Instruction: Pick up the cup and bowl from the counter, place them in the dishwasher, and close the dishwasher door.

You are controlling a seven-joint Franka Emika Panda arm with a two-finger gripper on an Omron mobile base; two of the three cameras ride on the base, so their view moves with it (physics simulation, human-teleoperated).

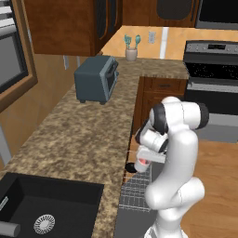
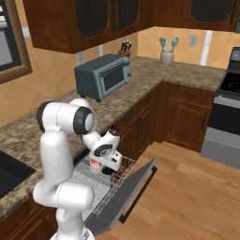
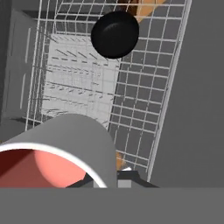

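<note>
My gripper (image 1: pixel 141 161) is shut on the cup (image 1: pixel 140 165), a white cylinder with a pinkish-red inside, and holds it low over the dishwasher's pale wire rack (image 1: pixel 135 189). In the hand view the cup (image 3: pixel 65 148) fills the lower left, its rim gripped at the side. The black bowl (image 3: pixel 115 34) lies in the rack (image 3: pixel 144 109) just beyond the cup; from the left it shows as a dark disc (image 1: pixel 130 168). The dishwasher door (image 2: pixel 127 199) hangs open, tilted down toward the floor. The counter (image 1: pixel 83 135) runs along the left.
A grey-blue toaster oven (image 1: pixel 96 79) stands on the counter, with a beige utensil holder (image 1: pixel 131 53) in the far corner. A dark sink (image 1: pixel 28 204) lies at the near left. The steel stove (image 1: pixel 211 69) is at the right, wood floor (image 2: pixel 187 187) before it.
</note>
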